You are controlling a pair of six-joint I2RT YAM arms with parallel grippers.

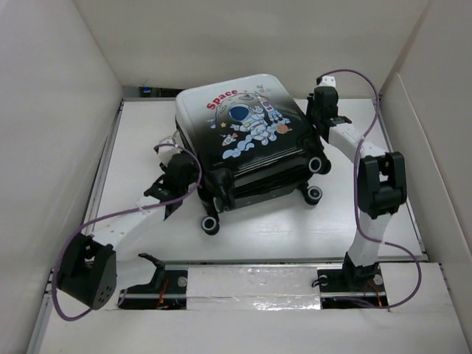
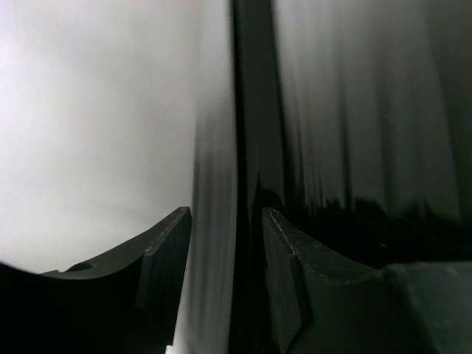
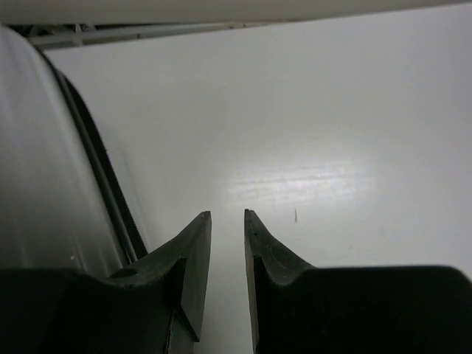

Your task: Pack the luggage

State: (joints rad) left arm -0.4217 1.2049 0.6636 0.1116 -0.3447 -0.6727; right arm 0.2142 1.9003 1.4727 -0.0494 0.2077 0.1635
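The white table [image 1: 295, 228] carries the luggage [image 1: 247, 140], which lies flat and shut at the middle-back of the surface. Its astronaut-printed shell faces up and its wheels [image 1: 210, 225] point toward the arm bases, so both long sides are open to reach. Judging by that, the contents are already inside and the work now seems to be on the closure, not on loading. The two arms flank the case. The left one reaches in low against the near-left side and the right one curls round to the far-right corner, probably so that one can steady the shell while the other works. The left gripper [image 2: 225, 210] sits hard up against the glossy side with a finger on either side of the dark seam [image 2: 251, 133]. The fingers stand apart, but the view is too close and blurred to tell whether they pinch anything there. The right gripper [image 3: 227, 214] hovers just beside the shell's edge. Its jaws are slightly parted with only bare table between them, so it grasps nothing.
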